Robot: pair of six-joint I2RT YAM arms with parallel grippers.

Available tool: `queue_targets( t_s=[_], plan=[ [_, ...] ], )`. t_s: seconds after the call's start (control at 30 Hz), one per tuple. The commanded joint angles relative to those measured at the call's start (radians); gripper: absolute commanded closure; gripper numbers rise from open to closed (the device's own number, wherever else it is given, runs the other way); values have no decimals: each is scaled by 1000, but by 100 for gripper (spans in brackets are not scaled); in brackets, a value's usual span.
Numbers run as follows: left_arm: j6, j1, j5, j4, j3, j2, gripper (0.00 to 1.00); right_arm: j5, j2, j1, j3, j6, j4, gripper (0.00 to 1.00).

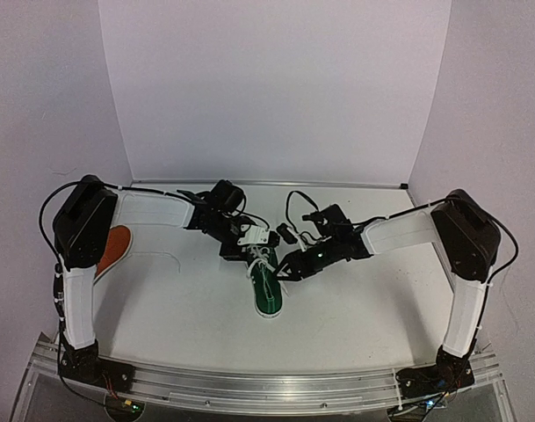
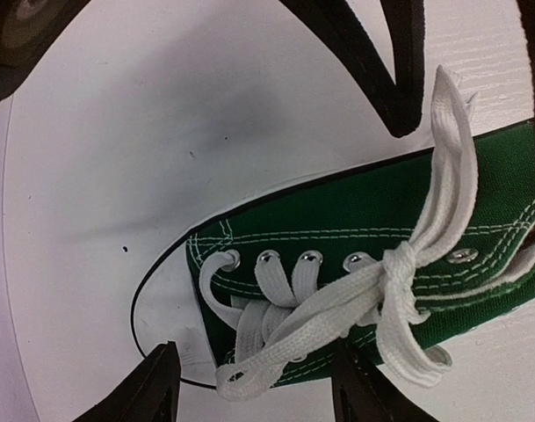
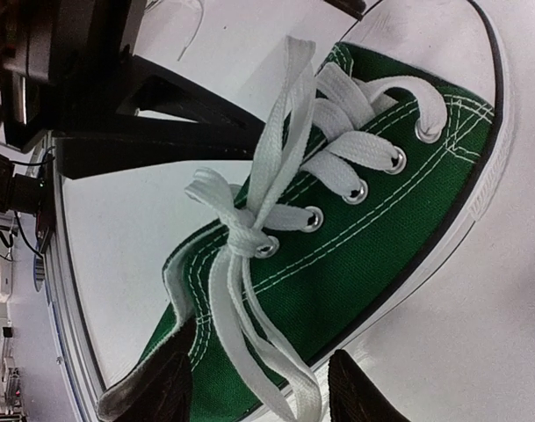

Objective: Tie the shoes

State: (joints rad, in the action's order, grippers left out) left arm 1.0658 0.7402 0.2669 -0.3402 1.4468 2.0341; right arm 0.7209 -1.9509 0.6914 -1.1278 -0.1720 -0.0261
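Note:
The dark green shoe (image 1: 267, 288) lies mid-table, toe toward the near edge. Its white laces are knotted (image 3: 241, 234), with loops hanging to both sides. My left gripper (image 1: 248, 247) is open over the shoe's far end; in the left wrist view (image 2: 263, 394) one lace loop (image 2: 285, 338) lies between its spread fingers, over the green shoe (image 2: 381, 207). My right gripper (image 1: 291, 264) is open at the shoe's right side; in the right wrist view (image 3: 263, 397) another lace loop (image 3: 280, 369) hangs between its fingers. The orange-red shoe (image 1: 114, 247) lies at the left, partly hidden behind the left arm.
White walls close in the back and both sides. The right gripper's black fingers (image 2: 372, 61) show in the left wrist view, close above the shoe. A thin white lace end (image 1: 166, 258) lies on the table beside the orange-red shoe.

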Motion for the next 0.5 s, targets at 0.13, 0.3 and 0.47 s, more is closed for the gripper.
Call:
queue_targets(
  t_s=[0.13,0.3,0.47],
  plan=[
    [28,8,2,-82,73,29,63,31,-16,1,-24,27,15,52],
    [21,8,-3,-67,56,15,81,7,-15,1,-11,33,24,57],
    [13,8,-15,-63,51,11,91,-1,-1,1,-8,32,26,75]
  ],
)
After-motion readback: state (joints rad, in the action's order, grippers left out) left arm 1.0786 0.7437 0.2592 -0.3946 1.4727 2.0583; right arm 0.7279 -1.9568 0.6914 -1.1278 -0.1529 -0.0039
